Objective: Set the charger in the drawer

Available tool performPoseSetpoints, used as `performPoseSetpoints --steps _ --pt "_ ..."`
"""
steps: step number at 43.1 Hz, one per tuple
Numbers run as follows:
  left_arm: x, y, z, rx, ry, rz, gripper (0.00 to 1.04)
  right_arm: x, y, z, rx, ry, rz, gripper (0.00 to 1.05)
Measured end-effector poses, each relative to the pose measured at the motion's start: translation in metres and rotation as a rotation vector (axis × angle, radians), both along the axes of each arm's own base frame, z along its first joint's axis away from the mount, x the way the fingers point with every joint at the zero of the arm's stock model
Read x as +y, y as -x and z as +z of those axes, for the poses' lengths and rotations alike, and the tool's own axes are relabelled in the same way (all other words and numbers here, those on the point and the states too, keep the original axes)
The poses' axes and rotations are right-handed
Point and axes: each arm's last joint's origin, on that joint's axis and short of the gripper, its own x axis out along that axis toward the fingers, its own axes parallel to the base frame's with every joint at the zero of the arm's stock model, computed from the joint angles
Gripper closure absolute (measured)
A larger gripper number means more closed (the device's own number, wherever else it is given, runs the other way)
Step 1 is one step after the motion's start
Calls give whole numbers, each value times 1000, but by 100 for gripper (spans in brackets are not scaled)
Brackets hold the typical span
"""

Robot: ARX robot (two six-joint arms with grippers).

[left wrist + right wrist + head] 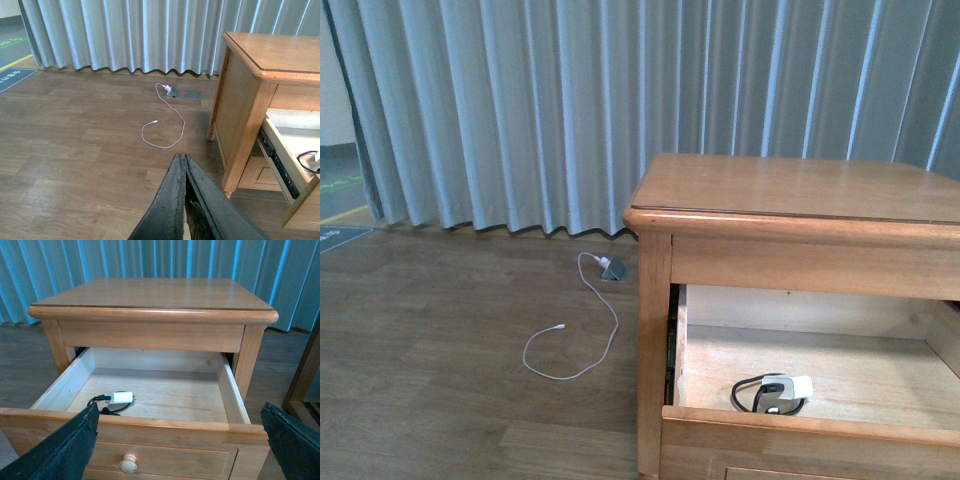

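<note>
The charger, a small white plug block with a black cable coiled round it, lies on the light wood floor of the pulled-out drawer, near its front left corner. In the right wrist view the charger rests just behind the drawer's front panel, above the round pale knob. My right gripper is open wide in front of the drawer, holding nothing. Over the floor to the left of the nightstand, my left gripper is shut and empty. Neither arm shows in the front view.
A long white cable lies looped on the wooden floor, running to a grey adapter by the grey curtains. The nightstand top is bare. Another wooden leg stands beside the nightstand.
</note>
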Motion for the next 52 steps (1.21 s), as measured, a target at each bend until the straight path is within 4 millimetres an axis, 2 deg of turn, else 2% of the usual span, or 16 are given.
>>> performPoseSetpoints --steps 5,9,21,37,40,52 --pt "7 3 -12 -1 1 -26 101 0 0 0 0 0 0 8" --pt "15 5 -19 -8 2 16 101 0 0 0 0 0 0 8" --pt "15 15 -34 18 1 8 101 0 0 0 0 0 0 8" --pt "15 19 -40 -7 2 8 101 0 0 0 0 0 0 8" --pt "15 19 -48 -9 2 8 101 0 0 0 0 0 0 8" --pt "15 19 -47 -13 2 8 101 0 0 0 0 0 0 8"
